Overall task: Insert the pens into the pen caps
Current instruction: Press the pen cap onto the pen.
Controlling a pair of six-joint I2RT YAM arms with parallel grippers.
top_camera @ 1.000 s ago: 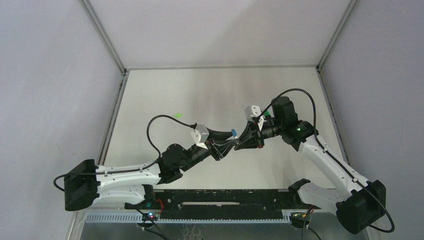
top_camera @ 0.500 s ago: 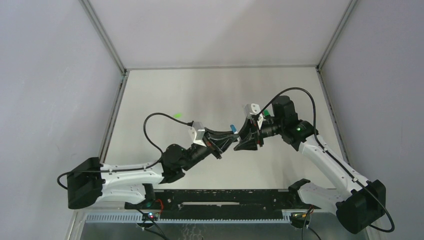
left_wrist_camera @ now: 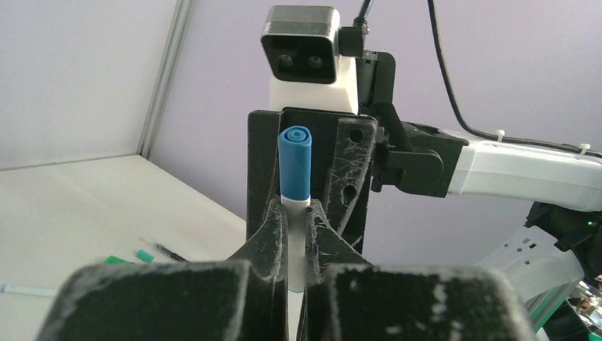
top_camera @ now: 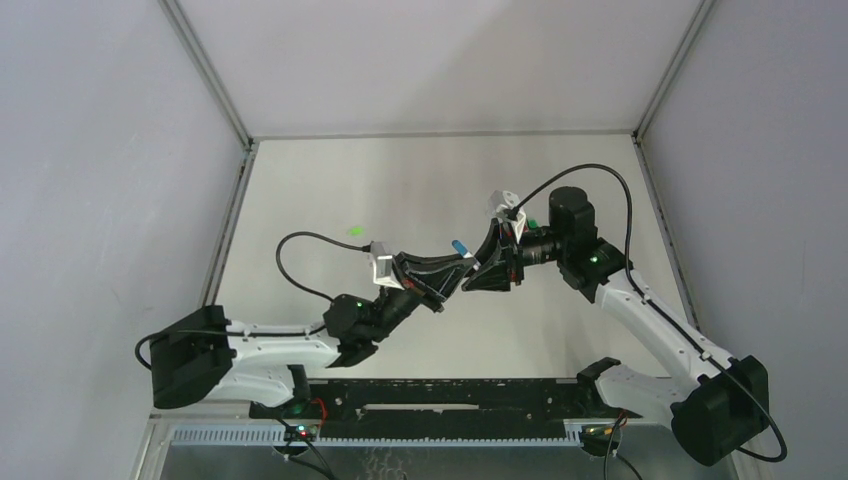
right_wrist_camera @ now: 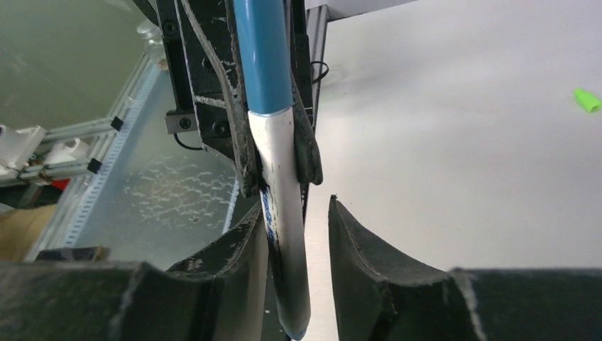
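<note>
Table: white, grey-walled.
Capped: 1 pen, blue cap on, clamped by left gripper.
Right gripper: fingers parted around barrel.
Uncapped: green cap left loose.

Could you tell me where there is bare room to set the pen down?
Bare: the far strip of the table by the back wall. Crowded: mid-table, where left gripper, pen and right gripper meet, green cap to their left.
</note>
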